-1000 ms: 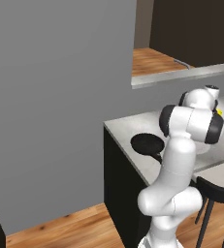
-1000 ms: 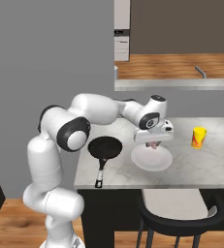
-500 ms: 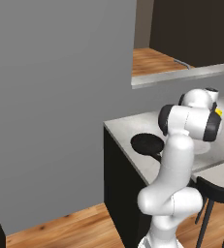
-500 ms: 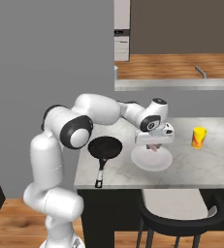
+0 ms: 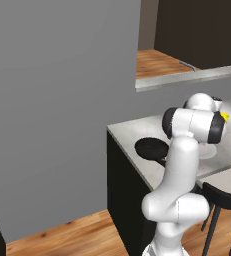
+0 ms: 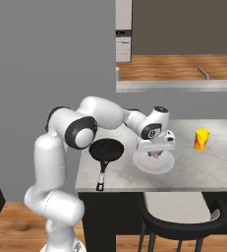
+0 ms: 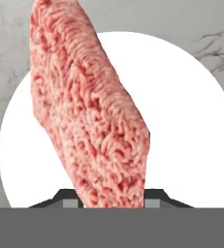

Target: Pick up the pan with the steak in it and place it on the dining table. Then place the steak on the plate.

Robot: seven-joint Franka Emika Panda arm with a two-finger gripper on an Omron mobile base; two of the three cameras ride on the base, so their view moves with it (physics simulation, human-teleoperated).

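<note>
The pink-red steak (image 7: 91, 116) hangs on edge between my fingertips, with my gripper (image 7: 111, 196) shut on its lower end. Right under it lies the round white plate (image 7: 191, 121); whether the meat touches it I cannot tell. In the right base view my gripper (image 6: 156, 150) hovers just over the plate (image 6: 154, 165) on the dining table (image 6: 203, 170). The black pan (image 6: 106, 150) sits empty to the plate's left, its handle pointing toward the table's front edge. The pan (image 5: 149, 148) also appears in the left base view, partly behind my arm.
A small yellow cup (image 6: 201, 140) stands on the table right of the plate. A black stool (image 6: 184, 216) sits under the table's front edge. A grey wall rises close on the left, and a raised counter ledge (image 6: 179, 84) runs behind the table.
My hand has sunk slightly toward the plate with the steak still in its grip. Pan, plate and cup have stayed put.
</note>
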